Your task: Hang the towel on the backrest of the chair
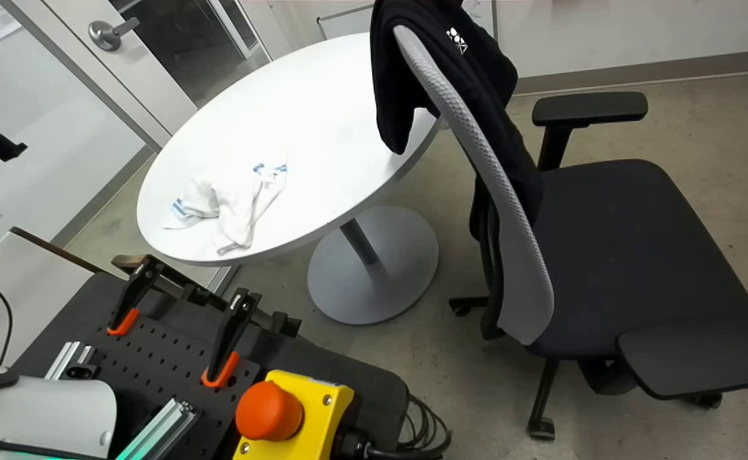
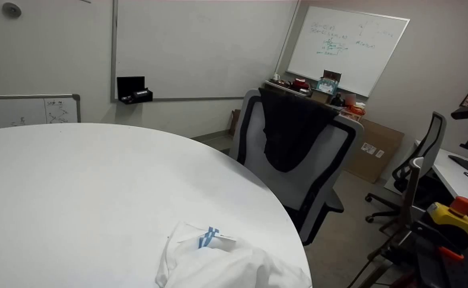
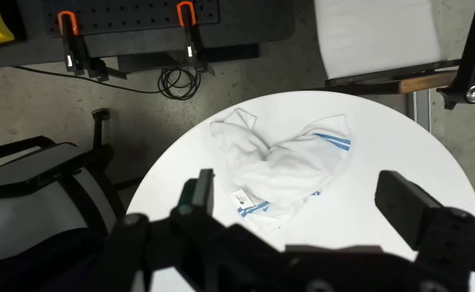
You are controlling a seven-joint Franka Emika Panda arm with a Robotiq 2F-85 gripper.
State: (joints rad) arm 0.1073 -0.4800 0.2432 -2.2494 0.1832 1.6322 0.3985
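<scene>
Towel lay crumpled on the white worktop, ungrasped; my tool stood spread in the wrist view. I judged the pre-grasp approach to be in hand, the next move calling for descent and a firm pinch

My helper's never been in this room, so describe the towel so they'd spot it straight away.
Find the round white table beside the grey-backed office chair. On it, near the edge, lies a crumpled white towel. Blue stripes and a small tag set it apart from the plain table and the black garment draped over the chair.
</scene>
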